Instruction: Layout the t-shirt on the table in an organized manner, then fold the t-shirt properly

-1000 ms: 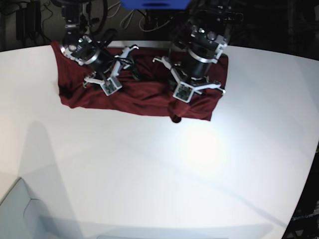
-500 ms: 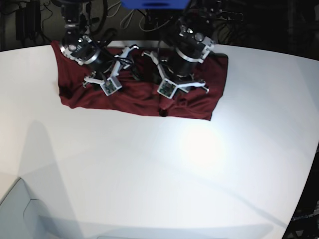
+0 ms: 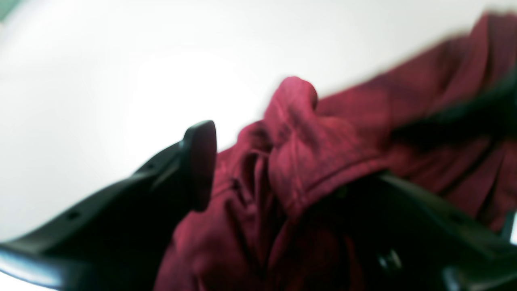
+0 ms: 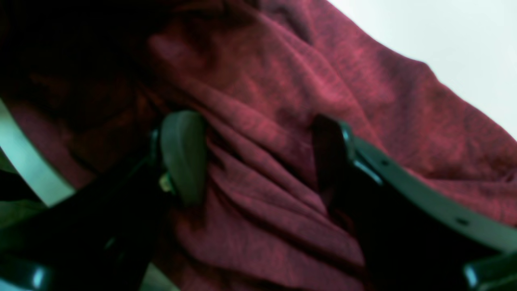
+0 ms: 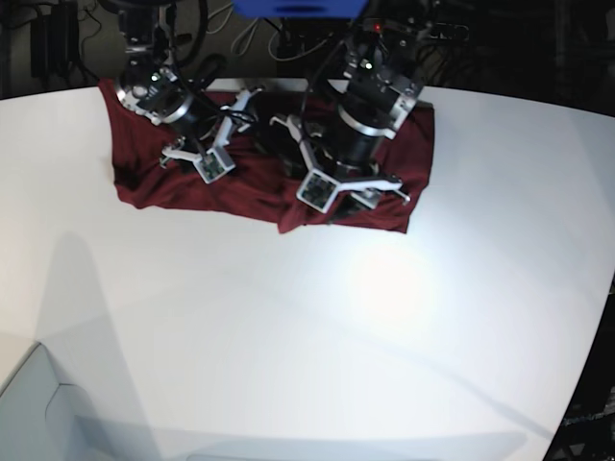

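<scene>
I'm seeing my left claw [image 3: 282, 173] standing parted with a fold of the shirt [image 5: 384, 197] bunched between its jaws, not clearly pinched. My right claw [image 4: 258, 157] is gaping wide over wrinkled cloth, gripping nothing. The shirt is lying crumpled at the table's [image 5: 317, 346] far edge, long axis crosswise under both claws, dark clutter behind.

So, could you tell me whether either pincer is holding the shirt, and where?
Neither. The left pincer stands open around a bunched fold of the shirt; the right pincer is open over its wrinkles.
</scene>
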{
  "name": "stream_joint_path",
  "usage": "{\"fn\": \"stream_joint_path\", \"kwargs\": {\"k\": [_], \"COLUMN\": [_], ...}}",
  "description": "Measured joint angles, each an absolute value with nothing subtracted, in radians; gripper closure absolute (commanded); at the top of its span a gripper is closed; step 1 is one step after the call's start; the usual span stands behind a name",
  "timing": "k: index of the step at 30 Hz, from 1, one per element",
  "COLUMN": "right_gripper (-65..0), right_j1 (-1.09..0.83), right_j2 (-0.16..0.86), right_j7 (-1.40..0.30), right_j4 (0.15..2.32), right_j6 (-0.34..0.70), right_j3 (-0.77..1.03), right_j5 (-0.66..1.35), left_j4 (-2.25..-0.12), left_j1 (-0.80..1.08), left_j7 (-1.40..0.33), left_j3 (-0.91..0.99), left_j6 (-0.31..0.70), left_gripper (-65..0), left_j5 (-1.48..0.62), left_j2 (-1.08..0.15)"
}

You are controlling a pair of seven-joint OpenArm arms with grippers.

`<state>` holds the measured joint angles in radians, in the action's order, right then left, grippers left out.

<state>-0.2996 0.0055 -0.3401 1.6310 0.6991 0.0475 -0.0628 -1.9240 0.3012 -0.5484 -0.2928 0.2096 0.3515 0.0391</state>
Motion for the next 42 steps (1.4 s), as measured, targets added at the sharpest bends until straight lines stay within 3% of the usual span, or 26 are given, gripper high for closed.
{"fn": "stream_joint_path", "kwargs": {"k": [9,14,20,29,31,35,42], "right_gripper": [-40.7,-40.7,-40.7,-40.7,-40.7,-40.7,-40.7], "right_j1": [-0.300,-0.299,-0.300,-0.300,-0.300,-0.311,-0.311], "right_j2": [0.006,0.006,0.006,0.006,0.005,0.006,0.006], "right_j7": [-0.340,-0.339,-0.340,-0.340,-0.340,-0.336,-0.339], "right_j4": [1.631,1.631,1.631,1.631,1.631,1.631,1.631], "right_j6": [0.699,0.699,0.699,0.699,0.699,0.699,0.699], "right_j3": [0.047,0.047,0.047,0.047,0.047,0.047,0.047], "right_j5": [-0.063,-0.063,-0.063,-0.063,-0.063,-0.062,-0.063], "left_j4": [-1.917,-1.916,-1.917,-1.854,-1.862,-1.870,-1.765], "left_j1": [0.305,0.288,0.278,0.276,0.278,0.281,0.265], "left_j7": [-0.604,-0.738,-0.728,-0.636,-0.581,-0.532,-0.532], "left_j3": [-0.299,-0.489,-0.582,-0.611,-0.611,-0.607,-0.657], "left_j6": [0.213,0.212,0.211,0.212,0.171,-0.060,-0.075], "left_gripper": [-33.3,-33.3,-33.3,-33.9,-38.4,-47.5,-48.2], "left_j5": [0.410,0.605,0.815,0.947,0.964,0.971,0.973], "left_j2": [0.030,-0.073,-0.096,-0.105,-0.105,-0.103,-0.114]}}
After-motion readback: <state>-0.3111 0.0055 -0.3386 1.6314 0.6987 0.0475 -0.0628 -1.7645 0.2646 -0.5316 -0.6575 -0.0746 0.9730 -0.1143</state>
